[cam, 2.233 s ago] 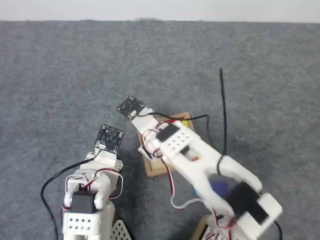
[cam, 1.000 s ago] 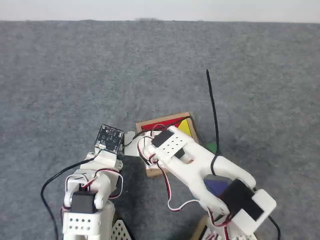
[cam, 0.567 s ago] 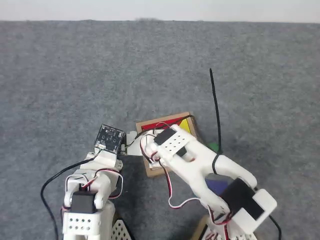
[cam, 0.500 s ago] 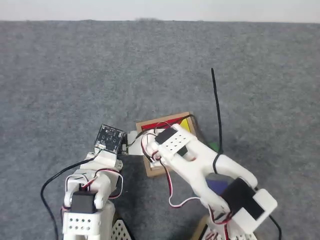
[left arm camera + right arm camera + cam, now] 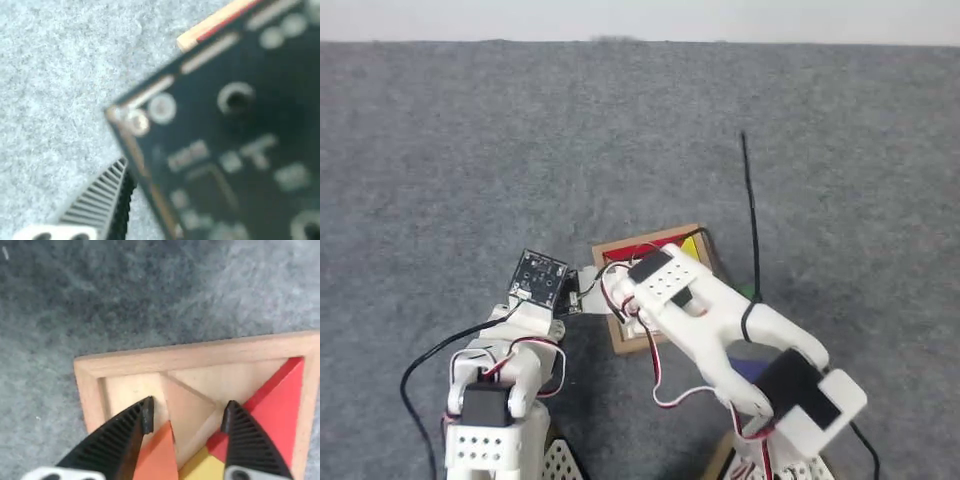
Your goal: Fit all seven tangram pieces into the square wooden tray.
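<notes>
Though the L gripper [image 5: 107, 200] can't be judged open or closed, it sits just beside the wooden tray [image 5: 632, 340]; R gripper [image 5: 188, 415] hangs spread over it, tips straddling 1 plain wood triangle [image 5: 186, 405]; orange piece [image 5: 157, 460], yellow piece [image 5: 202, 469] & red piece [image 5: 277, 400] lie inside too; grey carpet [image 5: 100, 290] beyond.

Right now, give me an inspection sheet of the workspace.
Surface: grey mat, flat.
Job's things: wooden tray holds red piece, yellow piece, orange piece, plain wood triangle; green piece and blue piece lie outside on the mat.
Clutter: nothing seen.
Hands: right hand open over the tray; left hand beside the tray.
Cables: black cable across the mat beyond the tray.
Surroundings: pale wall at the far edge.
</notes>
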